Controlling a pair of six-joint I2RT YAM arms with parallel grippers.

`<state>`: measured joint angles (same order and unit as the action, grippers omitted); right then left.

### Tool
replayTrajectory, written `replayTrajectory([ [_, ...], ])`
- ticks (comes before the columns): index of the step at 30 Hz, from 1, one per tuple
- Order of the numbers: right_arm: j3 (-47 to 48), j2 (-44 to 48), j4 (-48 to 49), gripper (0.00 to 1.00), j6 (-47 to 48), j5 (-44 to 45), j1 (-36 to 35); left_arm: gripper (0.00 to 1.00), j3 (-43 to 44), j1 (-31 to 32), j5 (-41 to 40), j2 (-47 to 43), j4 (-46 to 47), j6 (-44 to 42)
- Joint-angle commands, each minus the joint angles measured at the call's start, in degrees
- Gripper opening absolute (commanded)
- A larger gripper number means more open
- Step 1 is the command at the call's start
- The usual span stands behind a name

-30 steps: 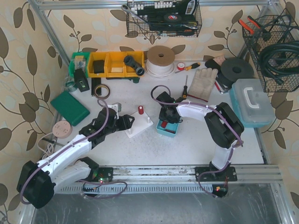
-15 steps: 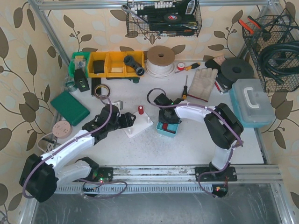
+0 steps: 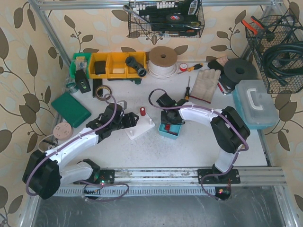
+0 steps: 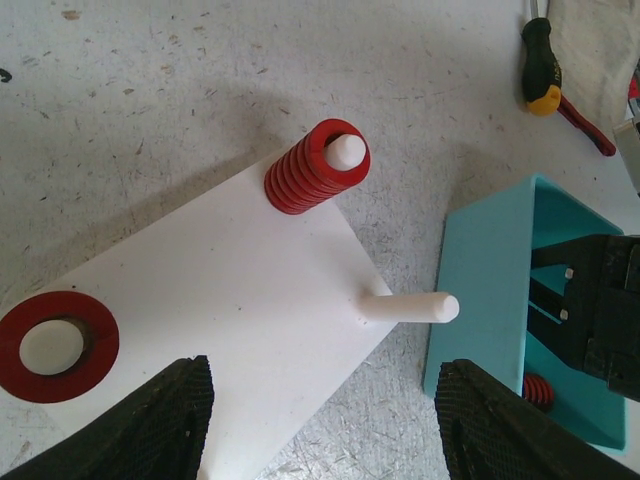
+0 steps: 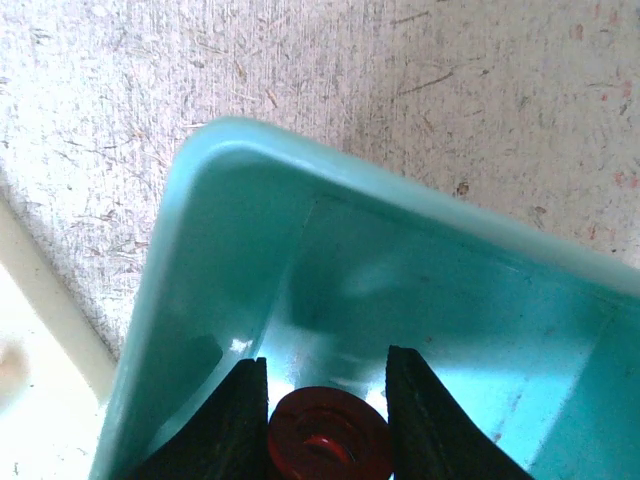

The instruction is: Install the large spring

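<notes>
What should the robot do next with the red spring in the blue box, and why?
Probably squeeze and lift straight up. The right pincer is inside the teal plastic tray, its fingers close against both sides of the red coil spring; whether it grips yet is unclear. The white peg on the flat white board stands bare, likely waiting.

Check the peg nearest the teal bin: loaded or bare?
Bare. The peg rises from the white board with nothing on it; the neighbouring peg carries a red spring.
</notes>
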<state>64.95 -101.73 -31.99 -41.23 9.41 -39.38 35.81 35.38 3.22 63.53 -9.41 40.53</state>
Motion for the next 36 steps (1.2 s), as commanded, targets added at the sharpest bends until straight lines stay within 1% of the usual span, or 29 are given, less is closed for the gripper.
replayTrajectory([
  [1,0.35,2.38,-0.78,0.01,1.84,-0.3,-0.44,0.65,2.67,0.32,-0.31,0.78,0.45,-0.89],
  [11,0.35,3.82,-1.18,0.0,2.83,-0.97,-0.53,0.65,2.8,0.32,-0.21,1.03,0.64,-1.07],
  [20,-0.39,8.74,-2.43,0.0,5.74,0.26,-0.53,0.65,1.71,0.38,-0.25,-0.62,1.21,-0.9],
  [28,-0.79,10.98,-2.29,0.0,8.46,-0.04,-0.44,0.64,0.6,0.31,1.4,-2.12,2.66,-1.14],
  [30,-1.46,11.83,-1.43,0.0,8.96,-0.21,-0.44,0.64,0.44,0.33,3.44,-2.18,3.61,-1.48],
  [34,-2.83,14.58,0.6,0.0,9.38,-3.62,0.91,0.63,2.01,0.37,14.24,-0.82,6.76,-2.56],
  [36,-4.17,16.87,2.25,0.0,8.35,-7.08,2.51,0.62,1.55,0.85,18.86,0.13,11.58,0.53],
])
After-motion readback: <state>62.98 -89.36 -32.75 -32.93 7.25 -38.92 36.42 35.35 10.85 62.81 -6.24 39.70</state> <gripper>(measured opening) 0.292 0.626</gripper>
